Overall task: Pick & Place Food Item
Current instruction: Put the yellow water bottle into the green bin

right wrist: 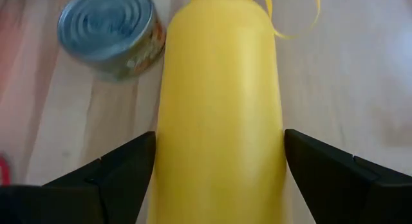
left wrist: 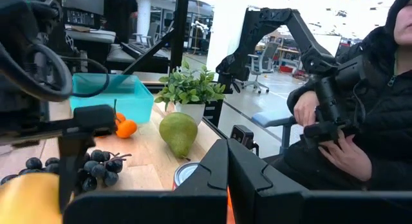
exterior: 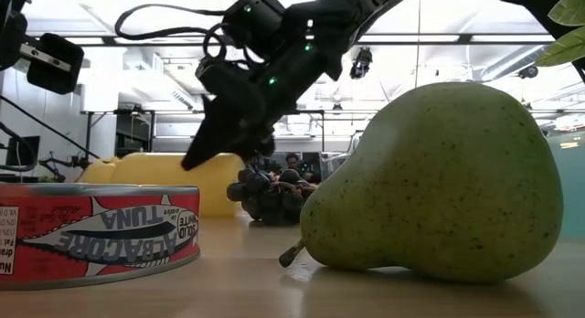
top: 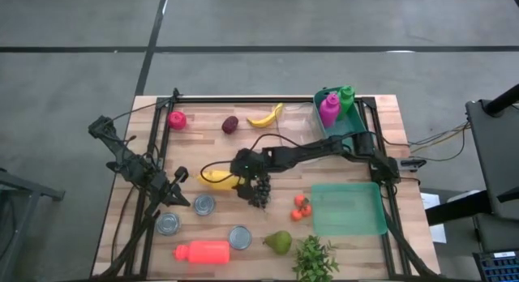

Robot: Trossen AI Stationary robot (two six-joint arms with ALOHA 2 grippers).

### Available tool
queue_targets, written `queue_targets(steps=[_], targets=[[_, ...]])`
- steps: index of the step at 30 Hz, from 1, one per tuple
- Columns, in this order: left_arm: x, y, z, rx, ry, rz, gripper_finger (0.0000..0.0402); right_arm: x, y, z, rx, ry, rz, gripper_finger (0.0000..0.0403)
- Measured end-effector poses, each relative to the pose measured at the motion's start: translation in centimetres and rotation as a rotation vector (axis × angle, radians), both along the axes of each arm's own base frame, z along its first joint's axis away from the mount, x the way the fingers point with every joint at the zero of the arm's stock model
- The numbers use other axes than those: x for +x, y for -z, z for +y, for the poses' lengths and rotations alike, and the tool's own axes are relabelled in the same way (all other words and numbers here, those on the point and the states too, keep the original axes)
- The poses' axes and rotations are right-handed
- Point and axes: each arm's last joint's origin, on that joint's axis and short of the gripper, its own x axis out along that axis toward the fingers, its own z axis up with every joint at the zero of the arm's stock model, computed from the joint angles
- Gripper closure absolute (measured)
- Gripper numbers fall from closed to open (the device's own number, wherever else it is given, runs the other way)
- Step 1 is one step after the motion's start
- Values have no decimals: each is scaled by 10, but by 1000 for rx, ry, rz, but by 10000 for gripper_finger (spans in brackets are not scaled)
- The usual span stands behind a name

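- The yellow bottle (top: 215, 177) is lying on its side on the wooden table (top: 349, 246), roughly mid-table, a bit left of centre.
- The right gripper (top: 242, 181) is right over it. In the right wrist view the bottle (right wrist: 219, 114) fills the gap between the two fingers (right wrist: 109, 179), which are spread wide on either side of it with both fingertips against its sides, so it is held between them.
- A bunch of dark grapes (top: 259, 191) sits just beside that gripper, on its right-arm side, and a small orange tomato cluster (top: 301, 207) is further along.
- Closest tin can (top: 204, 205) is just below the bottle in the high view; two more cans (top: 169, 224) and (top: 239, 237) are nearer the front edge.
- From table level, a tuna can (exterior: 96, 234) and a big green pear (exterior: 434, 185) block most of the view, with the yellow bottle (exterior: 160, 176) and grapes (exterior: 270, 195) behind them.
- The left gripper (top: 180, 193) waits near the left edge, fingers pressed together and holding nothing.
- Elsewhere: a teal tray (top: 349, 209), a bin (top: 357, 126) with a magenta bottle (top: 328, 109) and a green bottle (top: 346, 98), a banana (top: 266, 116), and an orange-red bottle (top: 203, 251).
- A person in a dark jacket (left wrist: 367, 108) sits beyond the table.
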Motion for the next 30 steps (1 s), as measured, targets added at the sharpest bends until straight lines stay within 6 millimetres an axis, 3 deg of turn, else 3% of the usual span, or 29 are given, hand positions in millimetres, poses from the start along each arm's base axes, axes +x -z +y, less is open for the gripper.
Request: queue_targets(steps=[11, 30], targets=[[0, 0, 0, 0, 0, 0, 402, -28, -20, 14, 52, 39, 218, 73], [0, 0, 0, 0, 0, 0, 402, -44, -49, 24, 78, 66, 239, 74]])
